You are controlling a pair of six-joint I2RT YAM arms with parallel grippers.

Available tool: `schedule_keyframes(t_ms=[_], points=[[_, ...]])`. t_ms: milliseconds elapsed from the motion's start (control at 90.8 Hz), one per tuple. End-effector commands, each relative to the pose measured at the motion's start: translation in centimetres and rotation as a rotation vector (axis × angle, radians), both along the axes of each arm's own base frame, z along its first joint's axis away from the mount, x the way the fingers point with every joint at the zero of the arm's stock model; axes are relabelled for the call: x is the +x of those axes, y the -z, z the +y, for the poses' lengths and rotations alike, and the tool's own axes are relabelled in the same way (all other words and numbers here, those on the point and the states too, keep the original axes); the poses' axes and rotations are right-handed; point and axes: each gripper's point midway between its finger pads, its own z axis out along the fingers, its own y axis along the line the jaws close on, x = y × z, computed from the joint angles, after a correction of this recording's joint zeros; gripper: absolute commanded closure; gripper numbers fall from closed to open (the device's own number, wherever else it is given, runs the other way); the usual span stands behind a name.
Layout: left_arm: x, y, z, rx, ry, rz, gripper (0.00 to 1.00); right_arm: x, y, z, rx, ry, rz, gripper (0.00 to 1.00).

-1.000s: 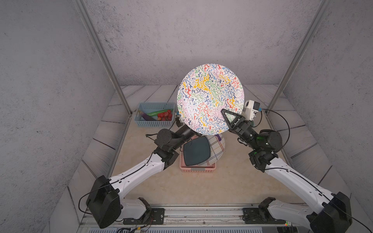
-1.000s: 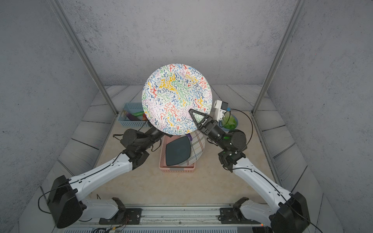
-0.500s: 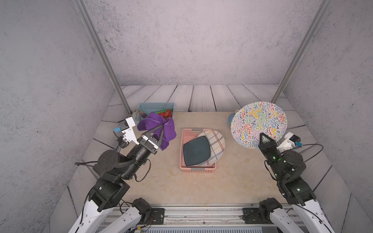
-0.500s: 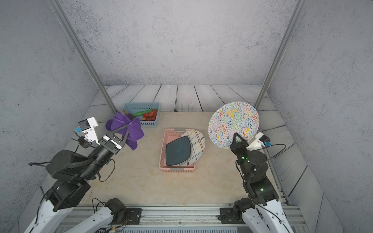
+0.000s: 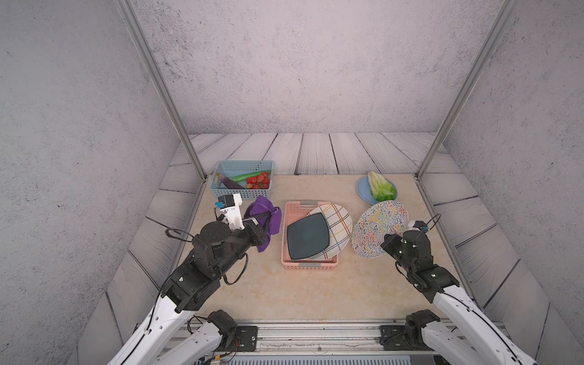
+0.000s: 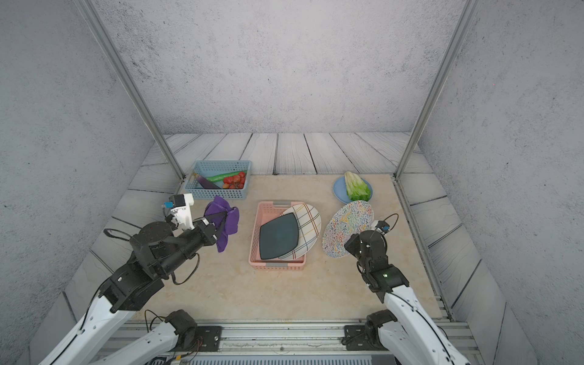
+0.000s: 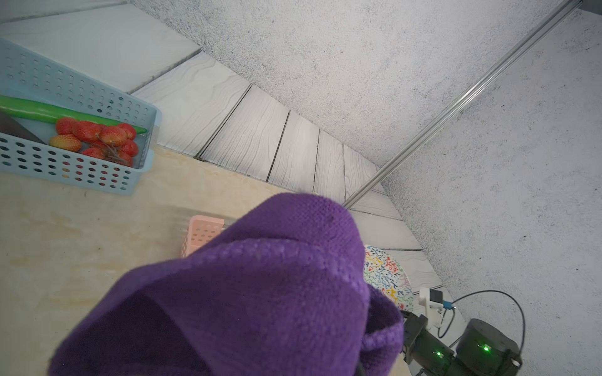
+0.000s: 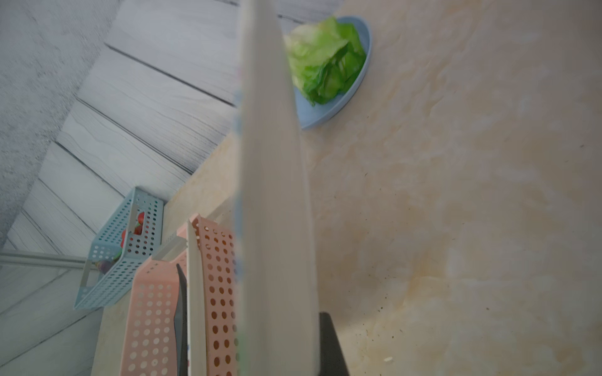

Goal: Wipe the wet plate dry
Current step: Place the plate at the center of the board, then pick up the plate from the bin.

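Observation:
In both top views the wet plate (image 5: 377, 229) (image 6: 346, 229), round with multicoloured squiggles, hangs tilted just right of the pink basket. My right gripper (image 5: 387, 245) (image 6: 349, 245) is shut on its near rim. The right wrist view shows the plate (image 8: 273, 195) edge-on, with one dark finger (image 8: 329, 341) against its back. My left gripper (image 5: 264, 222) (image 6: 221, 221) is shut on a purple cloth (image 5: 275, 221) (image 6: 229, 218), left of the basket and apart from the plate. In the left wrist view the cloth (image 7: 260, 293) hides the jaws, and the plate (image 7: 384, 270) shows beyond it.
The pink basket (image 5: 309, 264) at the centre holds a dark square plate (image 5: 306, 237) and a plaid plate (image 5: 338, 221). A blue basket (image 5: 243, 166) of vegetables stands back left. A blue plate (image 5: 363, 189) with lettuce (image 5: 380, 186) sits back right. Metal posts (image 5: 177, 117) (image 5: 455, 101) rise at both back corners.
A second ago the plate was raised high at the centre with both arms by it. The arms have drawn apart and come down, the plate to the right and the cloth to the left.

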Motion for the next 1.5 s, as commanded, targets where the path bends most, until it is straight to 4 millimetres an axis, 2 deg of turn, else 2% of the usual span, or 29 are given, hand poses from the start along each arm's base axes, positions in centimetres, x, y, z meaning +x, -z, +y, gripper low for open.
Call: schedule_keyframes(t_ms=[0,77,198,297,352,440,528,583,660,760,848,903,1057,1101,1145,1200,1255,1310,1354,1398,1486], points=[[0.2,0.5,0.1,-0.006,-0.009,-0.001,1.0,2.7,-2.4,2.2,0.048,-0.082,-0.134,1.0],[0.3,0.8,0.0,0.001,-0.008,0.009,1.0,3.6,-0.5,3.4,0.055,-0.131,-0.081,1.0],[0.5,1.2,0.1,0.015,-0.015,0.023,1.0,3.7,3.1,5.0,0.06,-0.207,0.042,1.0],[0.6,1.7,0.5,0.023,-0.037,0.036,1.0,2.8,7.3,4.7,0.048,-0.194,0.18,1.0],[0.6,2.0,0.7,0.026,-0.048,0.044,1.0,2.0,9.6,4.3,0.031,-0.184,0.253,0.97],[0.6,2.6,0.9,0.035,-0.058,0.059,1.0,0.7,12.1,3.8,0.005,-0.173,0.333,0.89],[0.7,2.9,1.1,0.044,-0.065,0.068,1.0,-0.1,13.3,3.3,-0.03,-0.175,0.385,0.79],[0.8,3.2,1.3,0.054,-0.078,0.077,1.0,-0.3,13.6,3.0,-0.055,-0.18,0.408,0.71],[0.9,4.0,2.0,0.08,-0.107,0.095,1.0,-0.6,13.7,2.6,-0.09,-0.179,0.43,0.66],[1.2,5.5,3.2,0.143,-0.167,0.125,1.0,-1.0,13.1,1.7,-0.129,-0.154,0.438,0.54],[1.6,7.1,4.7,0.238,-0.233,0.165,1.0,-1.3,11.4,0.3,-0.184,-0.112,0.434,0.31],[1.8,8.1,5.7,0.292,-0.267,0.193,1.0,-1.0,9.6,-0.5,-0.215,-0.087,0.397,0.21],[2.5,10.6,6.1,0.352,-0.279,0.26,1.0,-0.6,2.7,-1.3,-0.237,-0.079,0.223,0.19],[2.7,11.3,5.9,0.355,-0.271,0.275,1.0,-0.5,0.2,-0.1,-0.207,-0.147,0.147,0.22],[3.0,12.3,5.7,0.361,-0.261,0.296,1.0,-0.2,-2.2,1.9,-0.151,-0.244,0.051,0.31],[3.4,13.8,5.5,0.383,-0.256,0.333,1.0,-0.4,-4.8,5.1,-0.022,-0.372,-0.03,0.44],[3.7,15.1,5.5,0.404,-0.26,0.372,1.0,-0.6,-6.5,8.0,0.081,-0.481,-0.041,0.55],[4.3,16.9,5.4,0.429,-0.258,0.422,1.0,-1.0,-7.2,10.5,0.099,-0.578,0.003,0.59],[4.5,18.1,5.1,0.44,-0.243,0.454,1.0,-1.2,-6.2,12.0,0.067,-0.621,0.077,0.61],[4.9,19.2,4.6,0.442,-0.219,0.481,1.0,-1.1,-6.5,13.1,-0.002,-0.656,0.078,0.61],[5.3,21.1,3.6,0.442,-0.174,0.53,1.0,-0.3,-4.9,15.3,-0.081,-0.694,0.128,0.63]])
